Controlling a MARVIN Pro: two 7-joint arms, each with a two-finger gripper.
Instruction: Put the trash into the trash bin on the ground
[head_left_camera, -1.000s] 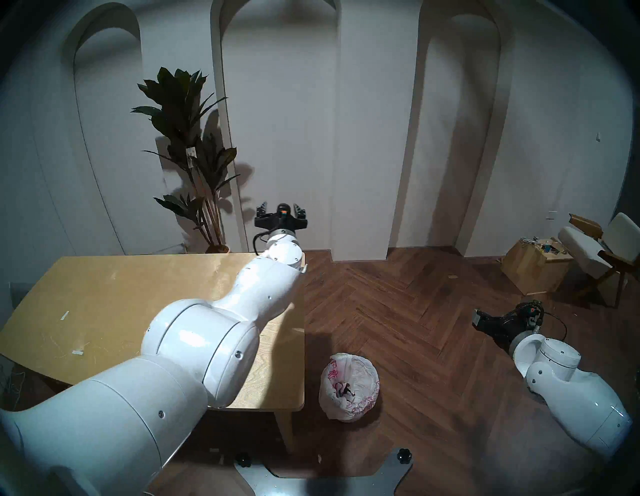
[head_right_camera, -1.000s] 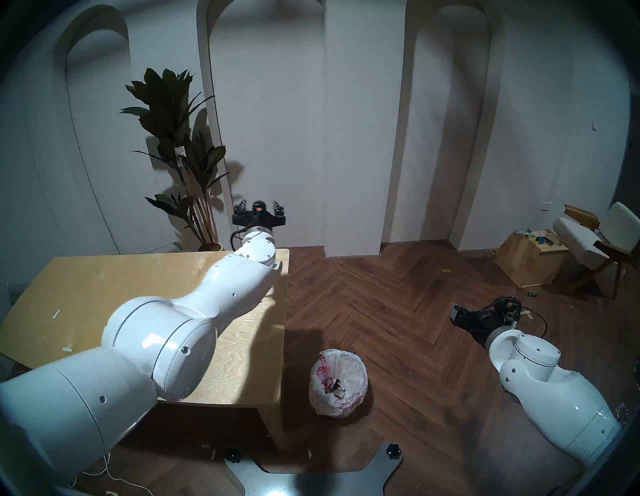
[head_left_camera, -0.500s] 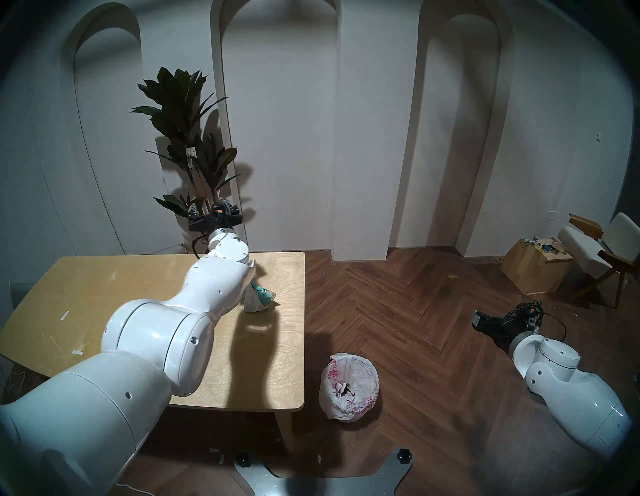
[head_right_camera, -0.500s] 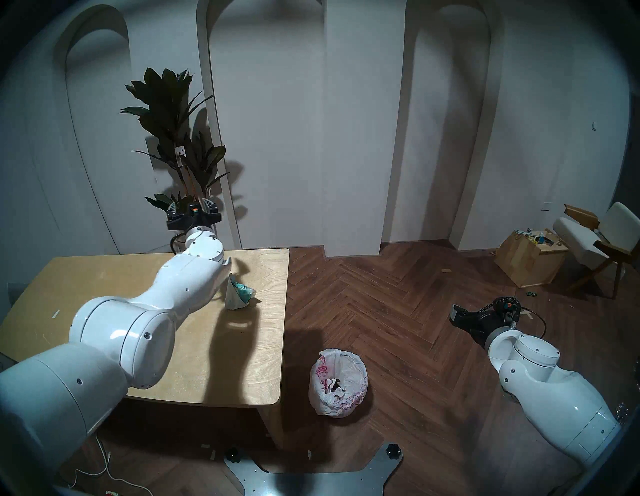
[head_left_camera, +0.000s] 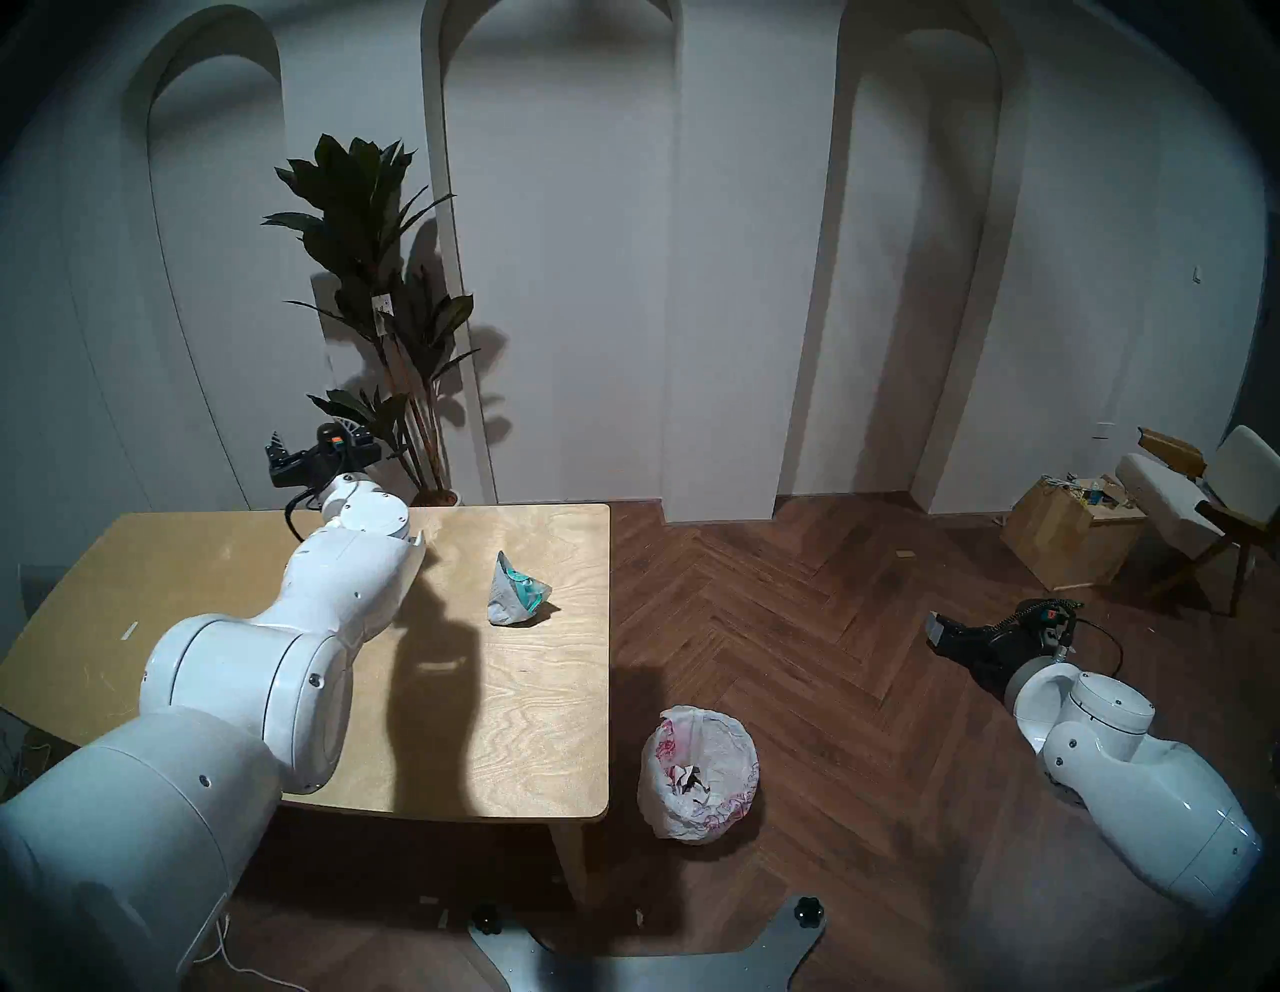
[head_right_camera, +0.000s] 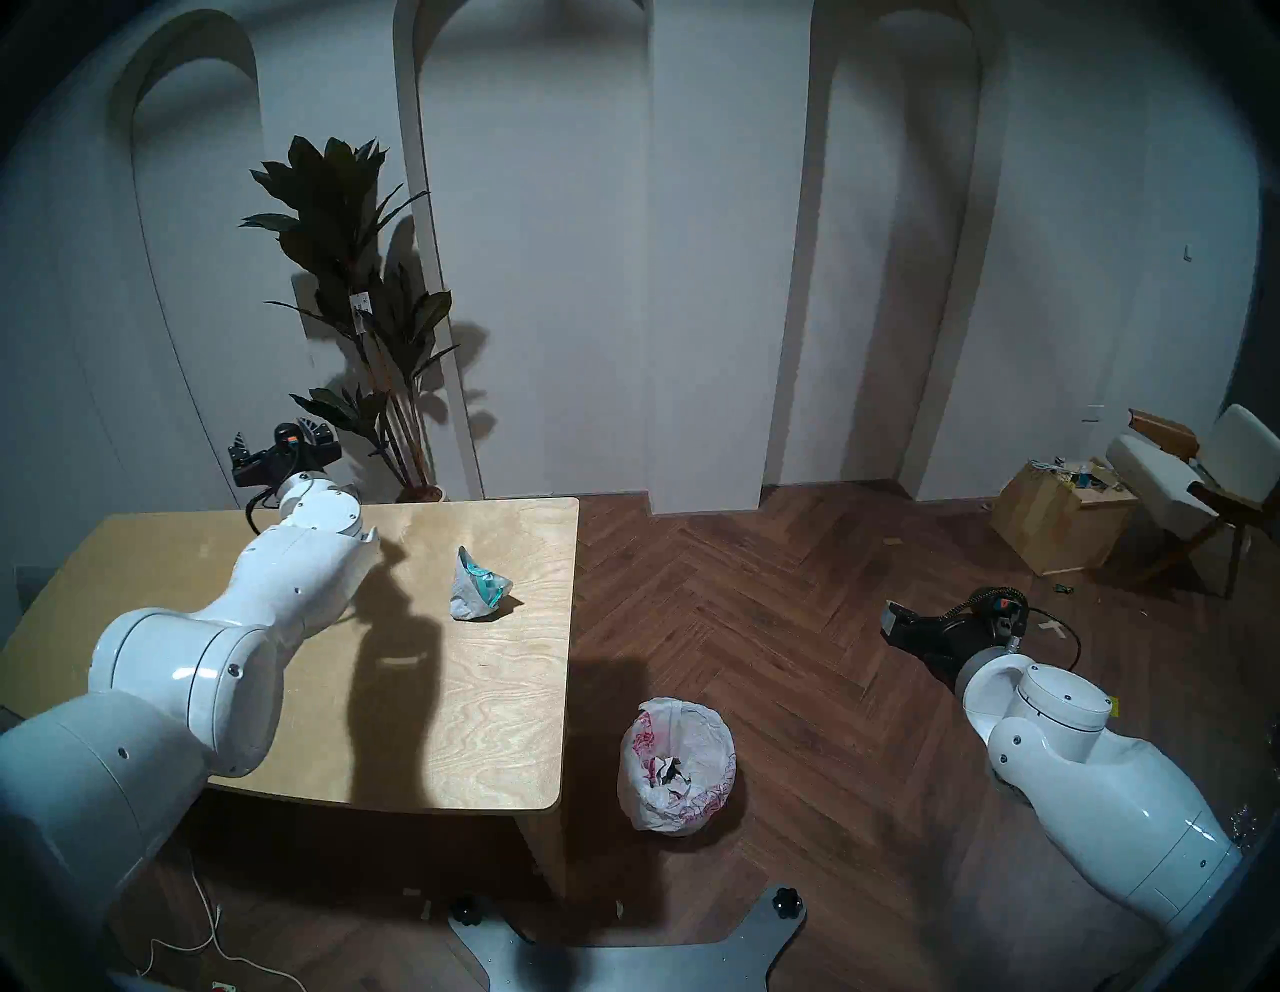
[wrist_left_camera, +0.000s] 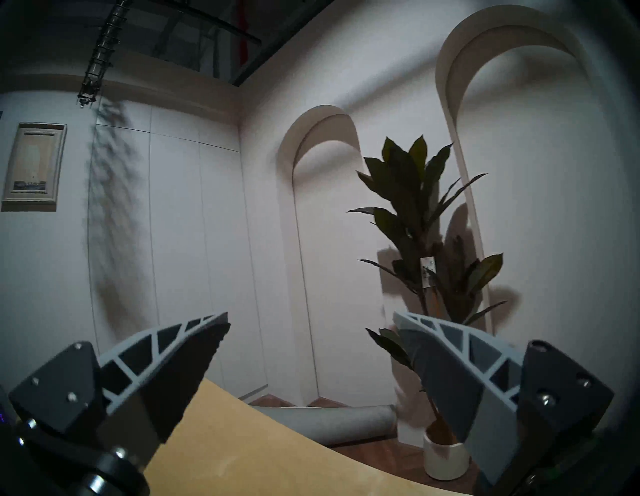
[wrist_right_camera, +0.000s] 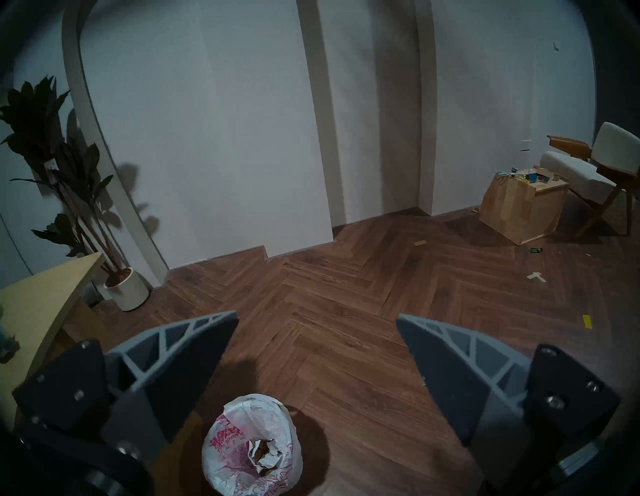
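A crumpled wrapper with teal print (head_left_camera: 516, 592) (head_right_camera: 478, 585) lies on the wooden table (head_left_camera: 540, 727), toward its far right. The trash bin (head_left_camera: 698, 772) (wrist_right_camera: 252, 446), lined with a white bag printed in red-pink, stands on the floor just right of the table and holds crumpled paper (wrist_right_camera: 261, 453). My left gripper (head_left_camera: 315, 443) (wrist_left_camera: 311, 322) hangs open and empty above the table's far edge, well left of the wrapper. My right gripper (wrist_right_camera: 317, 322) is open and empty over the floor, right of the bin and above it.
A potted plant (head_left_camera: 388, 312) stands behind the table's far edge. A wooden cube box (head_left_camera: 1070, 533) and a chair (head_left_camera: 1198, 499) sit at the far right. A small tape strip (head_left_camera: 129, 630) is on the table's left. The robot's metal base (head_left_camera: 623, 963) is at the bottom.
My left arm has swung left across the table, from its far right corner to the far middle, uncovering the wrapper. The right gripper shifted slightly left. Both stayed open.
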